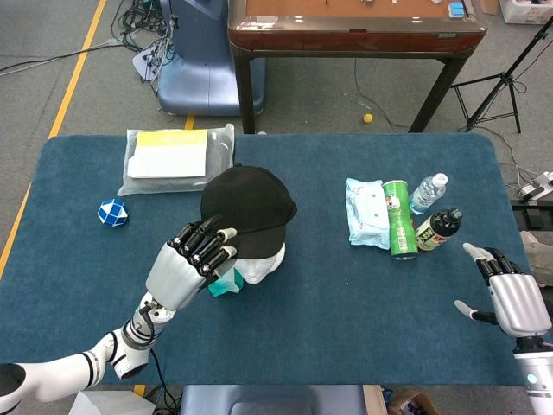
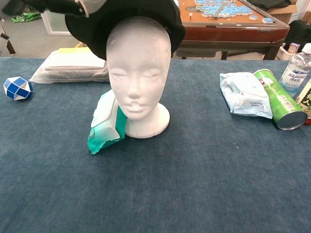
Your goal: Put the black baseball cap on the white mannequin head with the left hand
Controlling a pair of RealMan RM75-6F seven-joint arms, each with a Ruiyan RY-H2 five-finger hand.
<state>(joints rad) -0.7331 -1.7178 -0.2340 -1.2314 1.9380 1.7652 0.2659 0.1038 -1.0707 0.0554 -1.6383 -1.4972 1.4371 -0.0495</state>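
The black baseball cap (image 1: 249, 200) now hovers just above and behind the white mannequin head (image 2: 139, 73), not yet on it; in the chest view the cap (image 2: 160, 14) wraps behind and above the forehead. My left hand (image 1: 192, 259) holds the cap's brim from the near left side, fingers curled on its edge; in the chest view only a bit of that hand (image 2: 46, 5) shows at the top left. From above, only the head's face and base (image 1: 259, 269) peek out under the cap. My right hand (image 1: 510, 296) hovers open at the table's right edge, holding nothing.
A teal wipes pack (image 2: 104, 125) leans on the head's base. A blue-white puzzle ball (image 1: 112, 212) and a bagged yellow pad (image 1: 173, 156) lie to the left. At right sit a pale blue pack (image 1: 366, 212), green can (image 1: 398, 220), water bottle (image 1: 428, 192) and dark bottle (image 1: 437, 230).
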